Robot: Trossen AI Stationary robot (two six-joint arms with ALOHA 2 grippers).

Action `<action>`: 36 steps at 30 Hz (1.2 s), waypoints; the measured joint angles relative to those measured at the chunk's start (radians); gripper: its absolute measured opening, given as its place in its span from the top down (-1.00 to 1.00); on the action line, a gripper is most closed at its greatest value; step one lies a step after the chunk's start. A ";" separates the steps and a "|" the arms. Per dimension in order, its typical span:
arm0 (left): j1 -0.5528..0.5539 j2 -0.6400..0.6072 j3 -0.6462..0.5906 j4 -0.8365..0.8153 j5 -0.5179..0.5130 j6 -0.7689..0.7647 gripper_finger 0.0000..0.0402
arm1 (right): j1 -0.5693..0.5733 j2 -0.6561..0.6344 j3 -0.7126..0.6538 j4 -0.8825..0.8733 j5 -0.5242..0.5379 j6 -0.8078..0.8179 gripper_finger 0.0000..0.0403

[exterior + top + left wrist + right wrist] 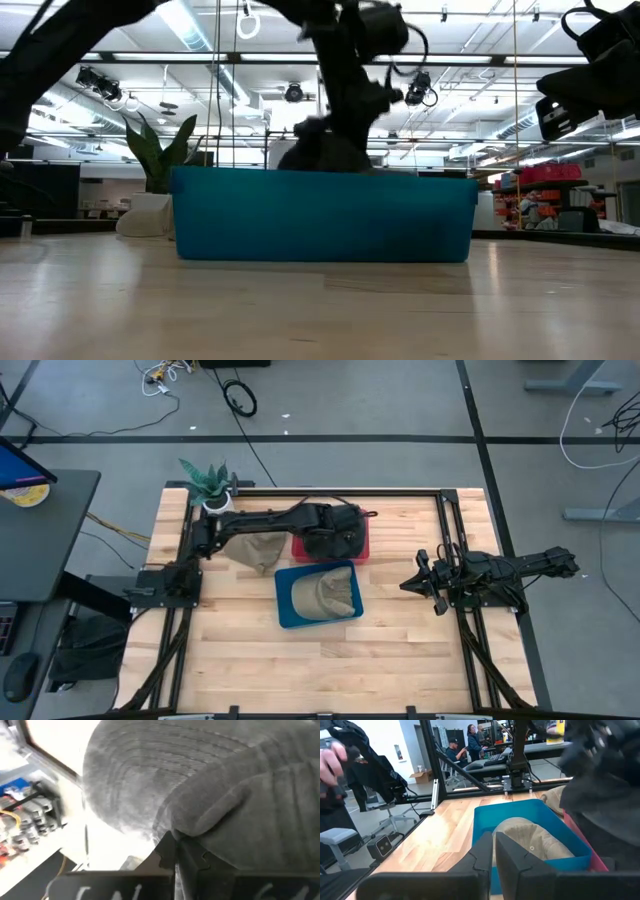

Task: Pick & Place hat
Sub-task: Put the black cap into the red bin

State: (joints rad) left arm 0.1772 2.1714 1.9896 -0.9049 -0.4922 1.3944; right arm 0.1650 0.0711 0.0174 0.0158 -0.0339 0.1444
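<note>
Over the red bin (360,550), left gripper (335,543) clamped on dark hat (240,805); tan hat (325,595) already in blue bin (285,610). Placement pending. Right gripper (418,582) closed, idle.

I see a light wooden plank table (240,650) framed by black rails. Directly on it sit a blue rectangular plastic bin (285,610) near the middle, a red plastic tray (362,548) touching the bin's far side, a tan fabric hat (256,549) beside the tray, and a white-potted green plant (208,484) at the far left corner
</note>
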 joint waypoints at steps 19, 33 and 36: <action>0.013 0.219 0.006 0.073 0.096 -0.160 0.99 | 0.000 0.000 0.000 0.000 0.000 0.000 0.87; -0.044 0.181 0.029 0.076 -0.167 -0.345 0.56 | 0.000 0.000 0.000 0.000 0.000 0.000 0.87; -0.062 0.163 0.047 0.075 -0.172 -0.355 0.44 | 0.000 0.000 0.000 0.000 0.000 0.000 0.87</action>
State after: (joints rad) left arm 0.1150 2.3345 2.0365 -0.8294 -0.6638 1.0396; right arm 0.1650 0.0715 0.0174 0.0158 -0.0340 0.1448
